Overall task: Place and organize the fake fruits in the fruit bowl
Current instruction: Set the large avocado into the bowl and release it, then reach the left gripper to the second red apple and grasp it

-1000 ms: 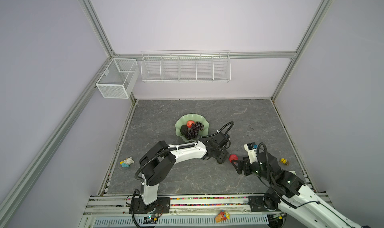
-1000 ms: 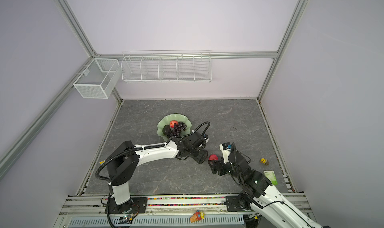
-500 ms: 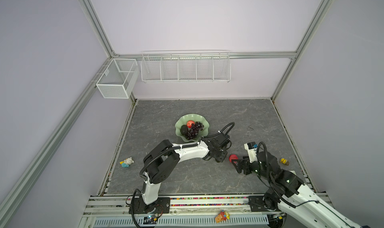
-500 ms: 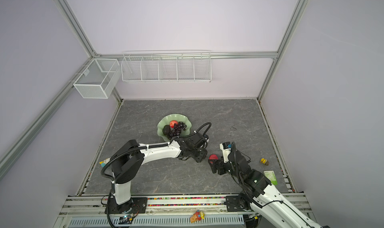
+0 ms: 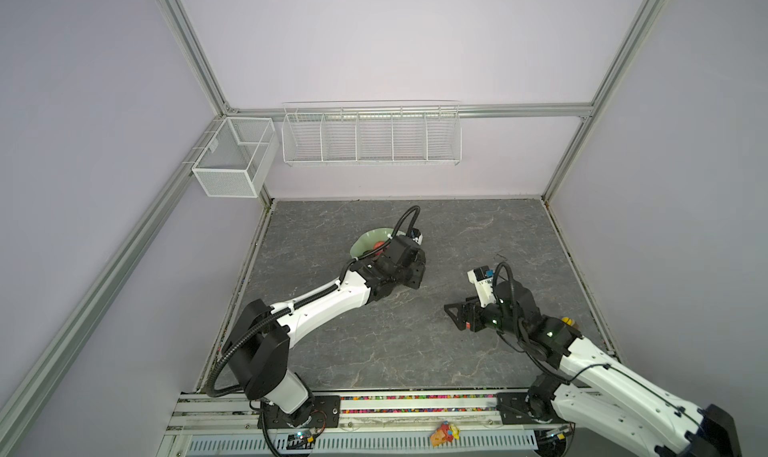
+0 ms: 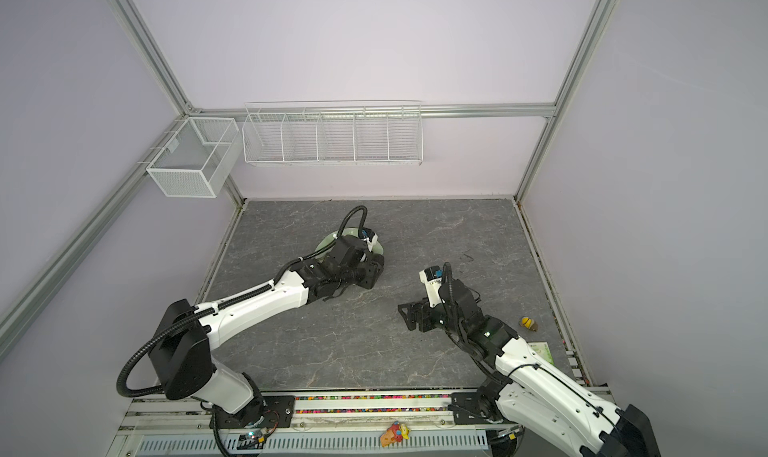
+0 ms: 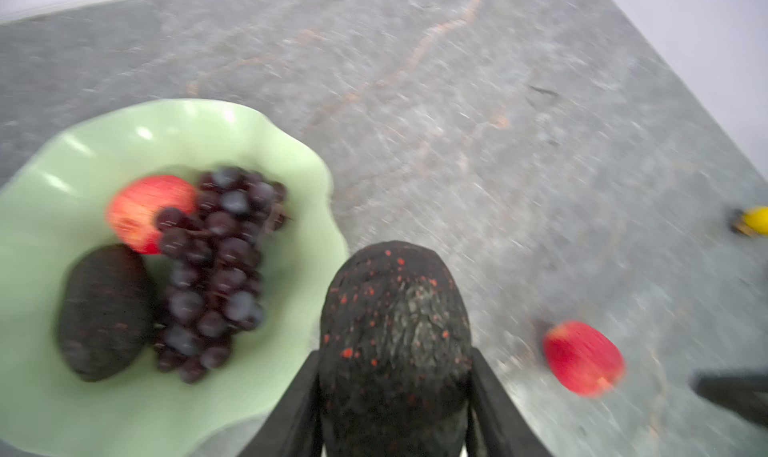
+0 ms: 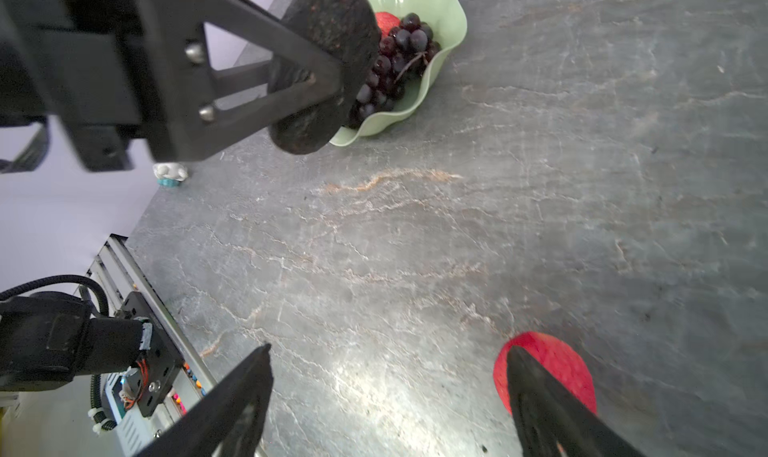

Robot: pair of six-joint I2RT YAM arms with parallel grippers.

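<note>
- Our left gripper [image 7: 394,355] is clamped on the held avocado [image 7: 395,301], one finger on each flank, the jaws about halfway in.
- In the right wrist view the avocado's long axis runs across the fingers, not along them, so it sticks out on both sides of the finger.
- The held avocado hangs clear of the grey table [image 8: 582,184], just beside the wavy rim of the fruit bowl [image 7: 104,143]. We cannot tell whether it overlaps the rim or sits just outside it.
- In both top views the bowl lies beyond the left gripper and a little to the left, so we judge the carry needs only a short reach that way.
- The bowl already holds a red apple [image 7: 145,209], the grapes [image 7: 220,263] and a second avocado [image 7: 104,313], all close together. The bare floor nearest the gripper looks like the free spot.
- The held fruit is blackish, bumpy and oval, flecked with small red specks.
- Our right gripper [image 8: 387,347] is wide open and empty.
- The loose apple [image 8: 552,363] lies on the table beside one right finger, mostly outside the gap.
- The left arm is nearer the bowl, and the right arm is nearer the loose apple.
</note>
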